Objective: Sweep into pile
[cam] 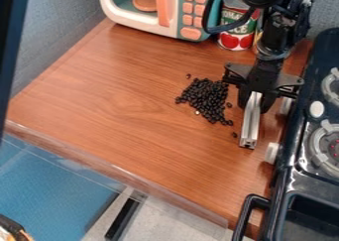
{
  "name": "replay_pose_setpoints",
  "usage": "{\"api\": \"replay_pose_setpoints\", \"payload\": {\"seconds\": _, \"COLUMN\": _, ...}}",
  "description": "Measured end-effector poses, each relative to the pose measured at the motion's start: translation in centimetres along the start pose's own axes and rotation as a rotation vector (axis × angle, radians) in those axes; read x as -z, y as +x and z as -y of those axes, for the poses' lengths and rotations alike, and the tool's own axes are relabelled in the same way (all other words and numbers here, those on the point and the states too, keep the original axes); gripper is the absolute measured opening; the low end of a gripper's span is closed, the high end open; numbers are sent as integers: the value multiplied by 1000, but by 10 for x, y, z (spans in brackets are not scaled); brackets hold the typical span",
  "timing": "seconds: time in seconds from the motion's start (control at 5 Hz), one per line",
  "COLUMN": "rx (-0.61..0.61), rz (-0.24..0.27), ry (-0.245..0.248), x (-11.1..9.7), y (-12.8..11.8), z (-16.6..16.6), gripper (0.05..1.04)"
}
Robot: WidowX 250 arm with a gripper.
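Nearest, the black handle (242, 216) of the toy stove (321, 183) is sticking out. A little farther, the tip of a silver tool (249, 128) is pointing down at the wooden counter (126, 121); if it is touching the wood, I cannot tell. Next, the black beans (206, 100) are lying in a loose pile beside the tool, with some strays apart. A sweep too wide could be scattering beans toward the stove — and a tool riding too high could be leaving the strays behind. The black gripper (255, 102) is gripping the tool, opened only as wide as its body is needing — and is hanging near the beans. Farthest, a can (233, 37) is standing beside the toy microwave (192, 33).
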State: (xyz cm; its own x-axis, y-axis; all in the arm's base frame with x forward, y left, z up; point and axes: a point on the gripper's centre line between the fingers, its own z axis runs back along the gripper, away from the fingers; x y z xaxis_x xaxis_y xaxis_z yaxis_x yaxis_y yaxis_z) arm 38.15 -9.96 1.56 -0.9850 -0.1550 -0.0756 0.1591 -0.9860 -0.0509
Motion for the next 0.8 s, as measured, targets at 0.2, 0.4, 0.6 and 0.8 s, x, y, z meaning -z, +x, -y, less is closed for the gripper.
{"api": "replay_pose_setpoints", "payload": {"seconds": 0.2, "rx": 10, "rz": 7, "ry": -6, "x": 1, "y": -2, "z": 8, "gripper": 377}}
{"api": "replay_pose_setpoints", "payload": {"seconds": 0.4, "rx": 24, "rz": 16, "ry": -11, "x": 1, "y": -3, "z": 13, "gripper": 377}}
{"api": "replay_pose_setpoints", "payload": {"seconds": 0.6, "rx": 33, "rz": 24, "ry": -16, "x": 2, "y": -3, "z": 20, "gripper": 377}}
{"api": "replay_pose_setpoints", "payload": {"seconds": 0.8, "rx": 42, "rz": 27, "ry": -21, "x": 3, "y": -4, "z": 27, "gripper": 377}}
